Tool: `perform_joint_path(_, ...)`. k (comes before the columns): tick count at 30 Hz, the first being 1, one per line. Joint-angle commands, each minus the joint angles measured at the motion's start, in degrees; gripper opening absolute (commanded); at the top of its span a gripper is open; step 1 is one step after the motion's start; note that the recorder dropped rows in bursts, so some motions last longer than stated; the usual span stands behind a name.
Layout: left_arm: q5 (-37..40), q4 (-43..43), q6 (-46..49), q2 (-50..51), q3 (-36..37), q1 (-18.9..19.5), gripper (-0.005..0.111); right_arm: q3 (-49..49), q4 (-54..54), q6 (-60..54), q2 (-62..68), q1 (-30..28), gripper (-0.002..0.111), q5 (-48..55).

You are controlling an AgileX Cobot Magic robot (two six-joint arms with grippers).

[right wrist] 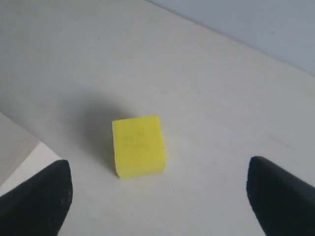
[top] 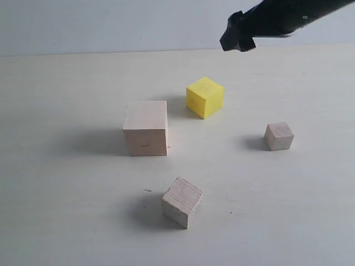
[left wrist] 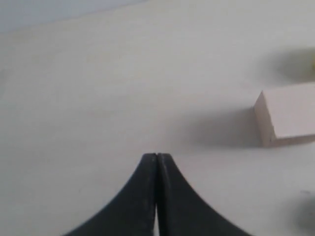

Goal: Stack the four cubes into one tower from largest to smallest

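Note:
Four cubes stand apart on the pale table. The large pale wood cube [top: 145,127] is at the middle left, and its corner shows in the left wrist view as the large cube [left wrist: 288,119]. The yellow cube [top: 204,97] sits behind it to the right. A medium cube with grain lines [top: 182,201] is nearest the front, and the small wood cube [top: 278,136] is at the right. My right gripper [top: 237,40] hangs above and behind the yellow cube [right wrist: 139,146], open and empty [right wrist: 160,196]. My left gripper [left wrist: 157,156] is shut on nothing, off to the side of the large cube.
The pale tabletop [top: 66,210] stretches wide around the cubes. A light wall [top: 111,25] rises behind its far edge. The right arm [top: 299,14] comes in from the upper right.

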Motion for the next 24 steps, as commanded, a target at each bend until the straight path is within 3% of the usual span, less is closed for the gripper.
perform_joint_path(1, -0.9, -3.4, -0.5, -5.2, 10.1, 0.2, 0.001, -7.8, -0.5, -3.0, 5.2, 0.7, 0.089, 3.7)
perform_joint_path(8, -1.3, -8.6, -0.5, -10.4, 17.8, 0.2, 0.001, -16.8, -0.3, -3.0, 13.8, 4.1, 0.089, 8.8)
perform_joint_path(24, 0.0, -11.1, -0.5, -16.1, 18.0, 0.2, 0.001, -20.1, -6.5, -2.5, 26.0, 6.0, 0.089, 8.7)
